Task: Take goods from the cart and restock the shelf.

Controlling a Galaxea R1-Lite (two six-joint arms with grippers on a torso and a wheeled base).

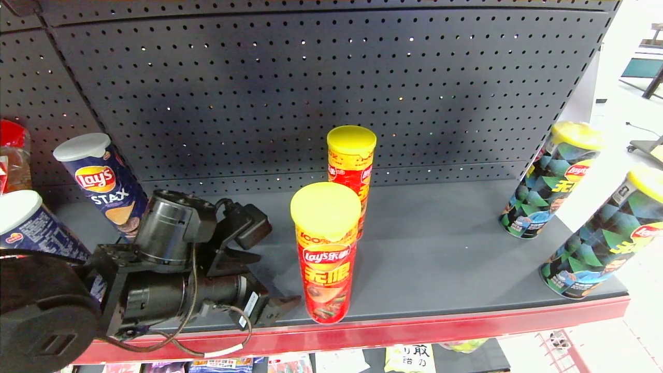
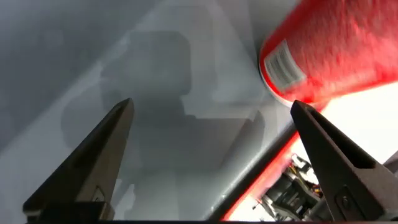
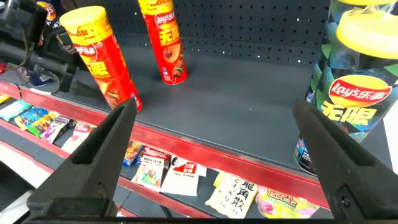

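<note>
I think I am at the end of a put-down step. The front red can (image 1: 325, 254) stands upright on the shelf (image 1: 440, 248), close to its red front edge. My left gripper (image 1: 277, 277) is low on the shelf just beside this can. Its jaws are wide apart and hold nothing. In the left wrist view the can's foot (image 2: 323, 56) sits off to one side of the left gripper (image 2: 211, 106), not between the jaws.

A back red can (image 1: 352, 166) stands right behind the front one. My right gripper (image 3: 212, 106) hangs in front of the shelf near the green cans (image 1: 549, 181). It is wide open too, and holds nothing.

Next, I guess I must pull the left arm straight back and not bump the can. It is tall and thin, so it may tip. Then I go to get another one.

The red cans have yellow lids, a round logo and big yellow letters. The blue cans (image 1: 101, 184) have white lids and the same kind of logo. The green cans have it too.
</note>
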